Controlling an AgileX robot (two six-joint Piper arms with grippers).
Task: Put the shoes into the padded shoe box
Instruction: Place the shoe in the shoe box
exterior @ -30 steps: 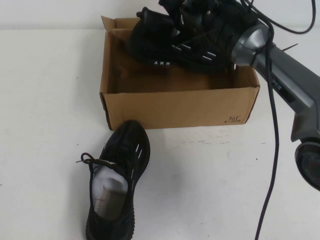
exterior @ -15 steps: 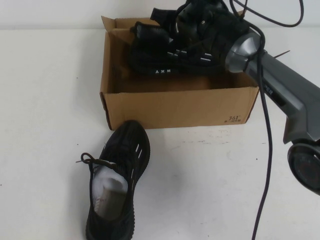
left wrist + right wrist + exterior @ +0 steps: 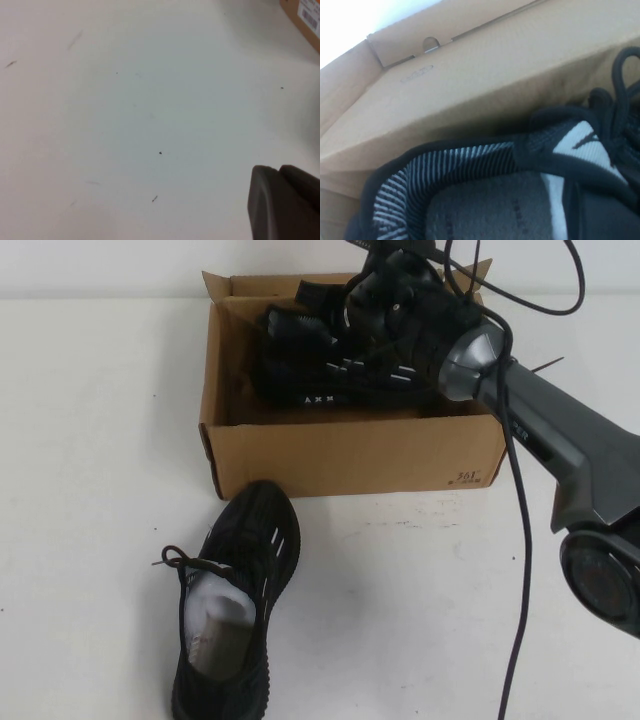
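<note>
Right gripper [image 3: 385, 310]: in the high view it is down in the cardboard shoe box [image 3: 350, 455], clamped tight on a black sneaker [image 3: 340, 365]. The shoe looks partly inside the box, toe toward the robot's right.
Other sneaker [image 3: 232, 610]: it lies on the white table [image 3: 100, 490] just in front of the box, not yet packed.
Doing it well: I think the shoe should go down flat and close to the back wall, so its mate fits beside it. Let go only when the sole rests on the bottom.
Left gripper [image 3: 282, 205]: in the left wrist view only a dark corner shows over bare table, near a box corner [image 3: 305, 20]. It is closed.
Right wrist view: shoe collar [image 3: 470, 165] and laces [image 3: 620, 100] sit close to the box wall [image 3: 485, 85].
Hidden: the right gripper's fingers, the box floor and any padding.
</note>
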